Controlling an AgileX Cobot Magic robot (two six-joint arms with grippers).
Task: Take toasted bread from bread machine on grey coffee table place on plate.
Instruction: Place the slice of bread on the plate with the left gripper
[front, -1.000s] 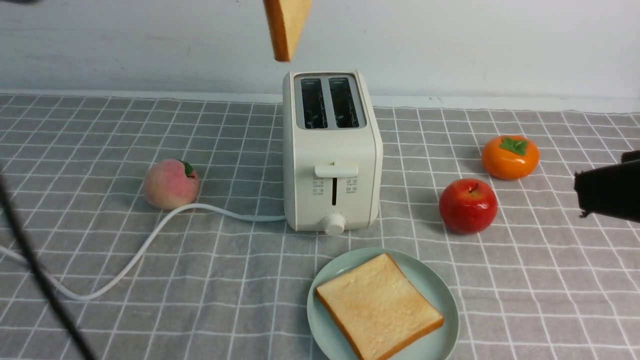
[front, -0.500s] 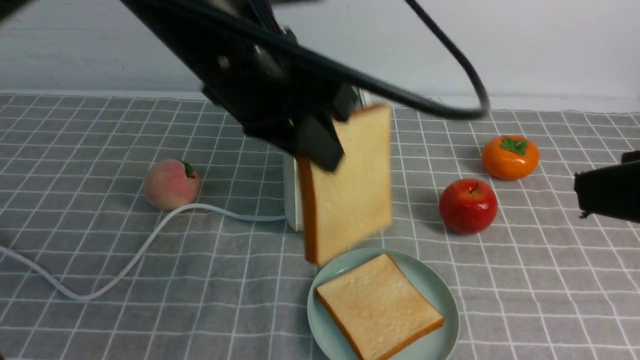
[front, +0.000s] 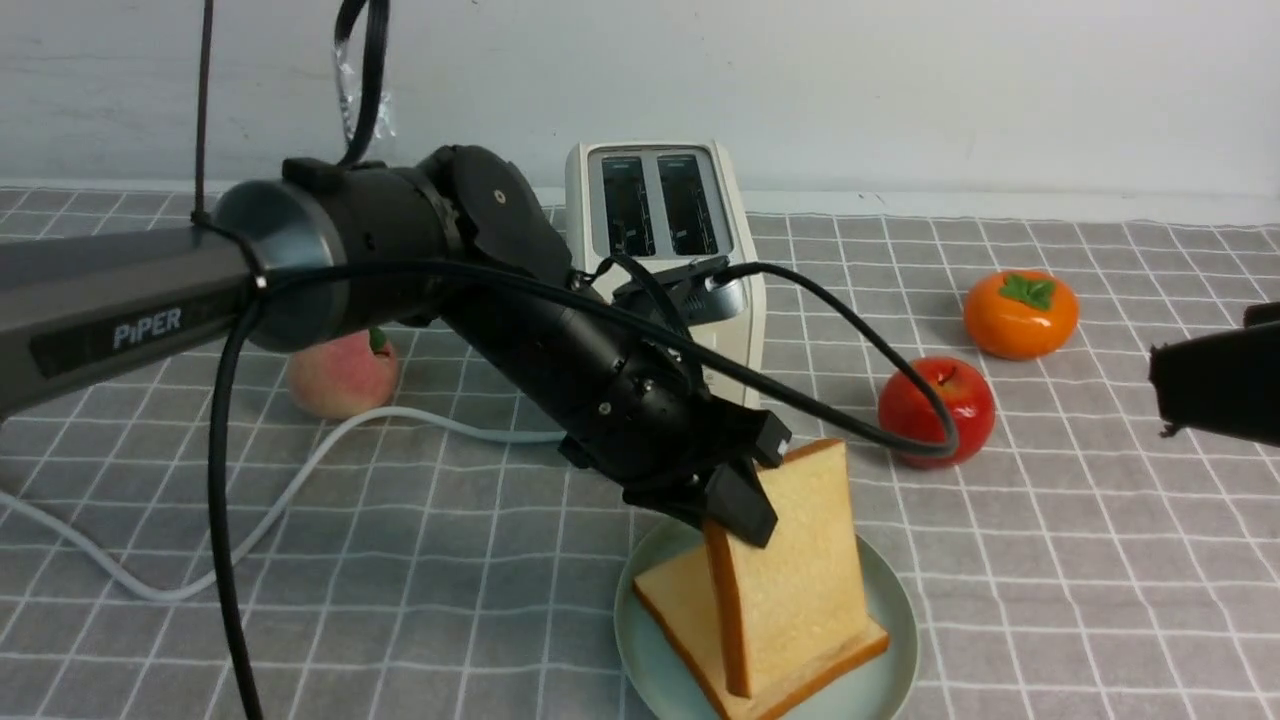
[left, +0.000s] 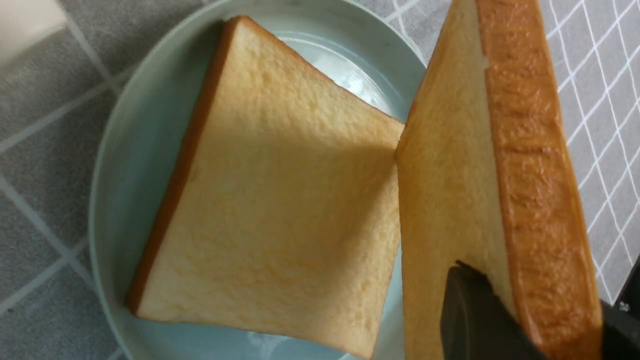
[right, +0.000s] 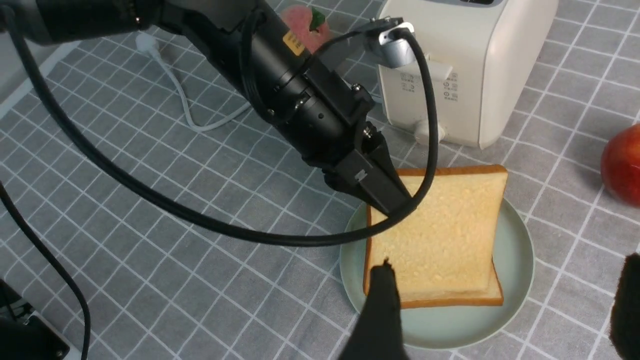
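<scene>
One slice of toasted bread (front: 680, 600) lies flat on the mint-green plate (front: 885, 680) at the front of the grey coffee table (front: 450, 600). A second slice (front: 795, 570) stands almost upright over it, its lower edge down at the flat slice. My left gripper (front: 745, 505) is shut on this slice's upper corner. In the left wrist view the held slice (left: 525, 150) sits between the black fingers (left: 475, 315), beside the flat slice (left: 280, 210). The bread machine (front: 655, 205) stands behind, both slots empty. My right gripper (right: 507, 265) hovers open near the plate (right: 515, 280).
A peach (front: 340, 370) lies left of the toaster and its white cord (front: 300, 470) runs off to the left. A red apple (front: 935, 410) and an orange persimmon (front: 1020, 315) sit to the right. The left arm's black cable (front: 880, 350) loops toward the apple.
My left arm has swung down from above the toaster, carrying the slice to the plate and onto the flat slice. The right gripper has not moved.
</scene>
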